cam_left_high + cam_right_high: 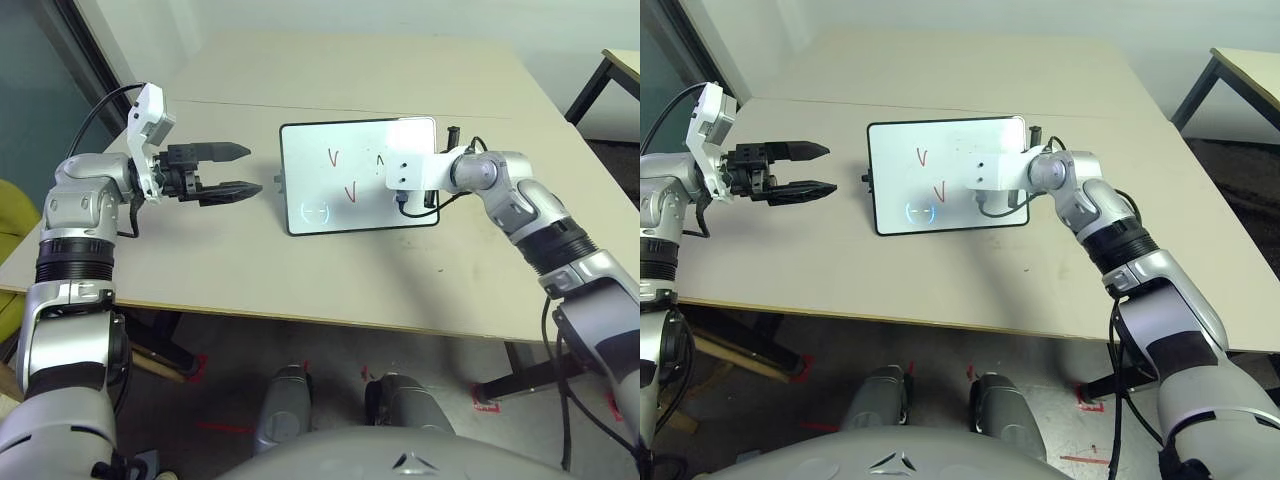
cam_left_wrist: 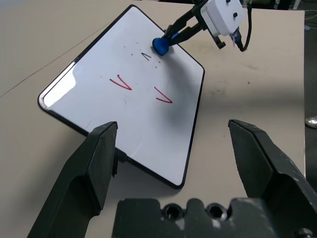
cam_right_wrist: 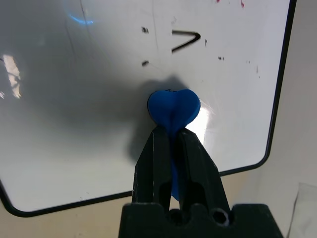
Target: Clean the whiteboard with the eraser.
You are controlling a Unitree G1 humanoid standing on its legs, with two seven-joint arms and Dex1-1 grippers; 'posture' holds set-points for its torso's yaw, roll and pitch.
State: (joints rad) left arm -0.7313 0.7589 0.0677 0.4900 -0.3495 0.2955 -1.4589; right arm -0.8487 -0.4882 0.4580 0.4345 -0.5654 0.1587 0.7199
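Small glossy white whiteboard with thin black frame [image 1: 345, 205] lies mid-table, bare beige tabletop [image 1: 200, 260] around it | right gripper [image 3: 171, 130] clamps small bright blue eraser [image 3: 173, 109] on board's 3 o'clock half, beside black mark | left gripper [image 1: 243, 170] spread, empty, at 9 o'clock | two red V strokes, no readable writing

Glossy smooth whiteboard [image 1: 345, 180], soft squashed eraser [image 3: 173, 109], matt tabletop [image 1: 300, 280], silvery metallic-looking forearms.
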